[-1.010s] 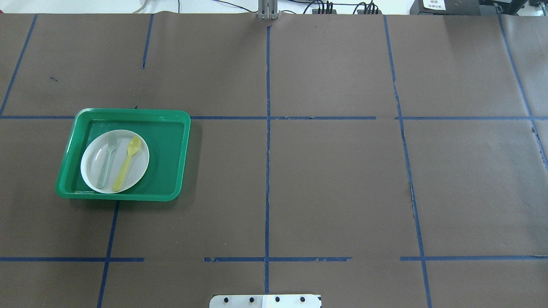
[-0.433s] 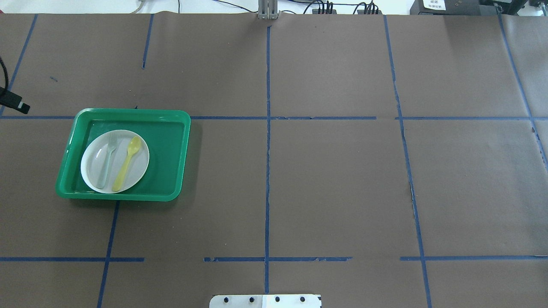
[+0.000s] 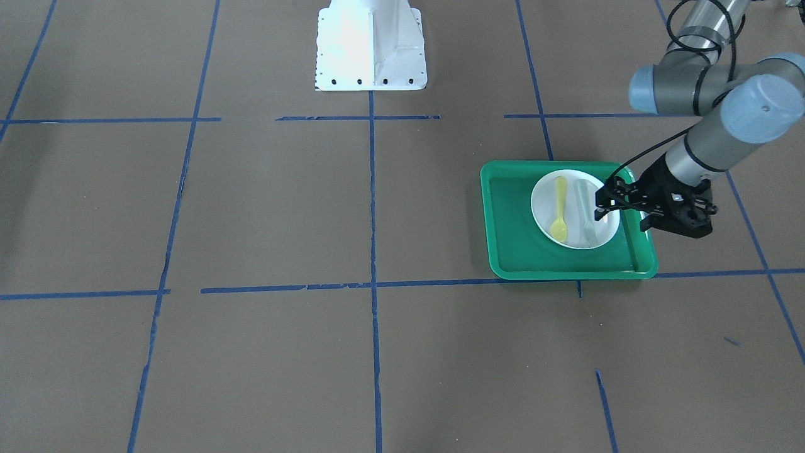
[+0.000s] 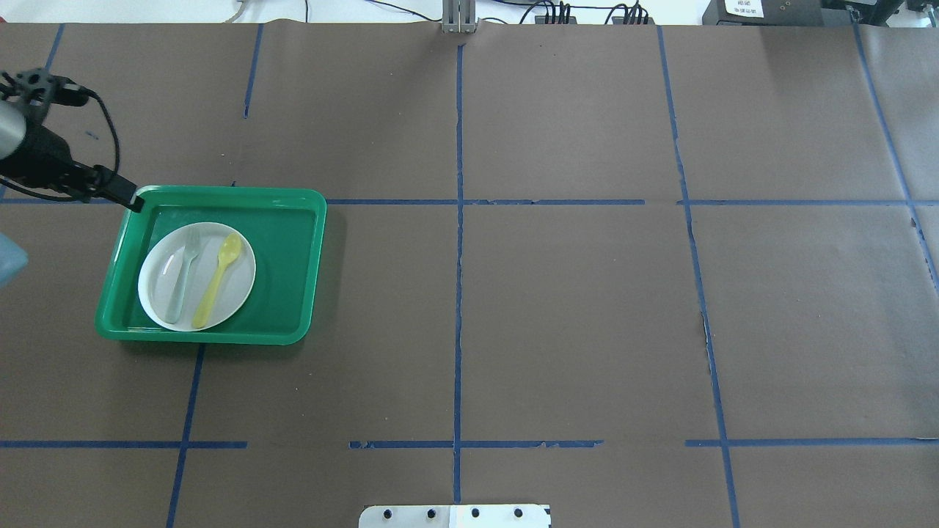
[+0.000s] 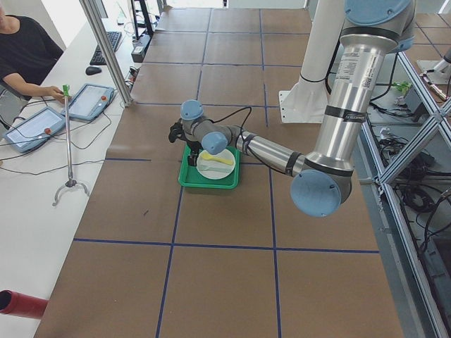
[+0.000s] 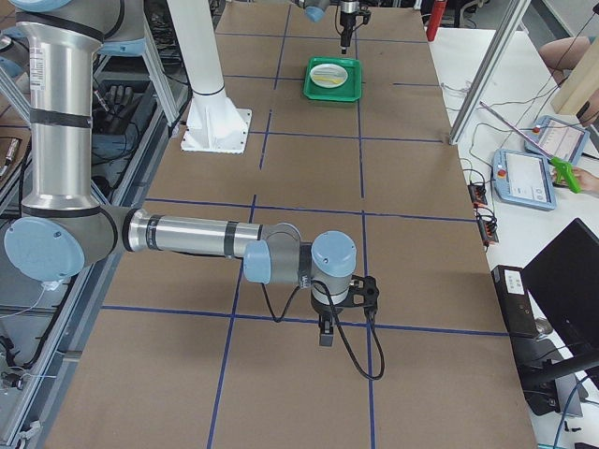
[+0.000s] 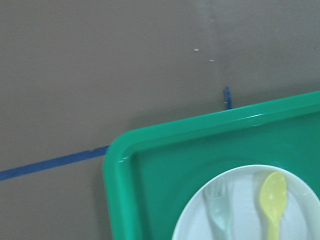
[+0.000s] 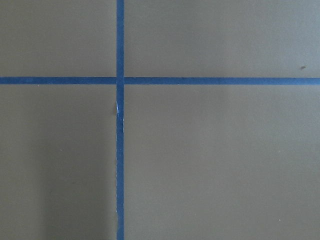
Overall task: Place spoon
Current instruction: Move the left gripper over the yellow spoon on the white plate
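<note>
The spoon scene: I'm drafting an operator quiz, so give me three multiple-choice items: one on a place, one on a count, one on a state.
1. Where does the spoon lie? A) on the white plate B) on the bare table C) in a cup
2. How many utensils are on the plate? A) one B) two C) three
3. The spoon is: A) clamped in a gripper B) lying free C) standing upright
Answers: 1 A, it rests on the plate inside the green tray. 2 B, spoon and fork lie side by side. 3 B, the left gripper hovers near the tray's corner, off the spoon.
</note>
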Robot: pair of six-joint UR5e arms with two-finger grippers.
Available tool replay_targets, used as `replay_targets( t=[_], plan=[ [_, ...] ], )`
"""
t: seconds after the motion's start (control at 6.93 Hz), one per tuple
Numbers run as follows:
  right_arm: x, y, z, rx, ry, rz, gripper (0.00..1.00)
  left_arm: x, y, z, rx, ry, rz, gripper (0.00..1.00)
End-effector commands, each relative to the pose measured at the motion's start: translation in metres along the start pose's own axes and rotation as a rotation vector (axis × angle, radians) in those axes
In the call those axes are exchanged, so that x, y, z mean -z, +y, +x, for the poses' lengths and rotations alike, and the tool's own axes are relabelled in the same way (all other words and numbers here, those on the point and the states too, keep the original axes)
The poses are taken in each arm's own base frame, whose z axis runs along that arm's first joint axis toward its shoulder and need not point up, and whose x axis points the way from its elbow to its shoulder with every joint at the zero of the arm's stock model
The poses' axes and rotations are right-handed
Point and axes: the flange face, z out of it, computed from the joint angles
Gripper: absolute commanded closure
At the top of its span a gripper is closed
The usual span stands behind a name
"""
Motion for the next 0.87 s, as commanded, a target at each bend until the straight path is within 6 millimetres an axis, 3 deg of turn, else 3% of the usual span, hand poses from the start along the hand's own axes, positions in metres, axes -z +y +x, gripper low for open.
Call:
replay_targets(
  t=[0.0, 0.29, 0.72],
  plan=[
    [0.000, 0.000, 0.000, 0.000, 0.000, 0.000, 0.00, -0.024, 0.012, 0.038, -0.036, -0.002, -0.017, 0.15],
    [0.000, 0.000, 0.000, 0.000, 0.000, 0.000, 0.00, -0.048, 0.024, 0.046, -0.062, -0.046, -0.026, 0.17],
    [0.000, 0.000, 0.000, 0.000, 0.000, 0.000, 0.00, -0.065, 0.035, 0.053, -0.060, -0.049, -0.063, 0.22]
  ],
)
